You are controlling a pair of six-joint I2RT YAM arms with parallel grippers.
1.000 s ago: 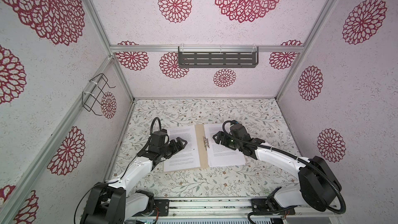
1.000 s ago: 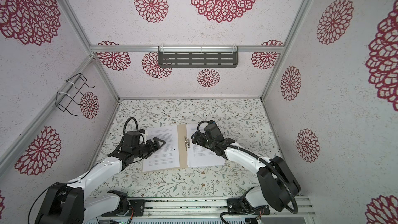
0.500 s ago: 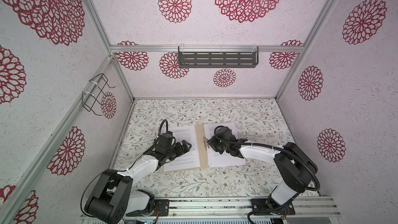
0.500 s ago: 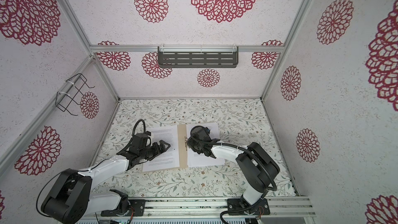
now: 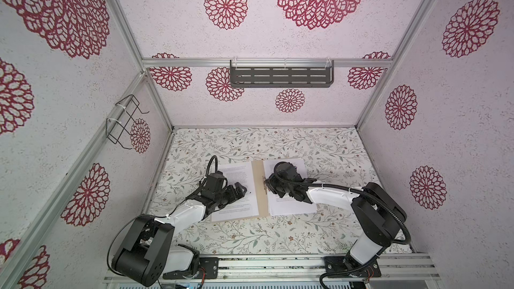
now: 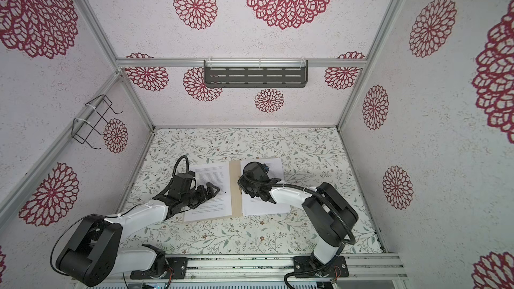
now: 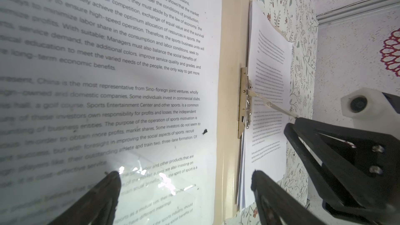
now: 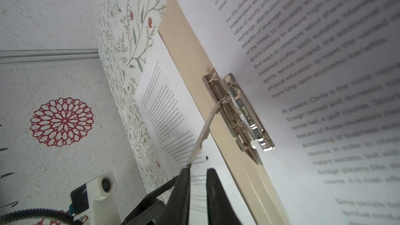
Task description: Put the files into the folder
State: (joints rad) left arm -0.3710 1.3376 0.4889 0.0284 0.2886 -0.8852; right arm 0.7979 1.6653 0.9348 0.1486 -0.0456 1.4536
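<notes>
In both top views we see the folder (image 5: 260, 204) lying open on the floral table (image 5: 250, 237). Its beige spine runs from the robot's side toward the back wall. The files (image 5: 289, 207) lie as white printed pages on either side of that spine: the left sheet (image 5: 239, 173) single, the right stack (image 6: 261, 207) slightly fanned. The left gripper (image 5: 241, 192) hovers low over the left sheet, jaws spread wide, holding nothing. The right gripper (image 5: 267, 186) reaches across the right stack to the metal fastener (image 5: 263, 182) at mid-spine, so the right arm is the nearer one.

In the left wrist view, the left sheet fills most of the picture, and the wide-open fingers (image 7: 106, 191) frame the spine. The fastener's thin lever (image 7: 270, 104) stands up off the spine to meet a right fingertip.

In the right wrist view, the right gripper's jaws are drawn close, with a slim gap between them. The lever's end touches the tip of one finger (image 8: 184, 176); we cannot tell whether it is pinched or only nudged. The clamp bar (image 8: 249, 115) lies over the right stack's inner edge. We judge that the coming move turns on this lever, directly ahead of those fingertips.

Around the table stand white walls (image 5: 194, 37) with red rosettes, a grey slotted shelf (image 5: 281, 77) and a wire rack (image 5: 122, 123).
</notes>
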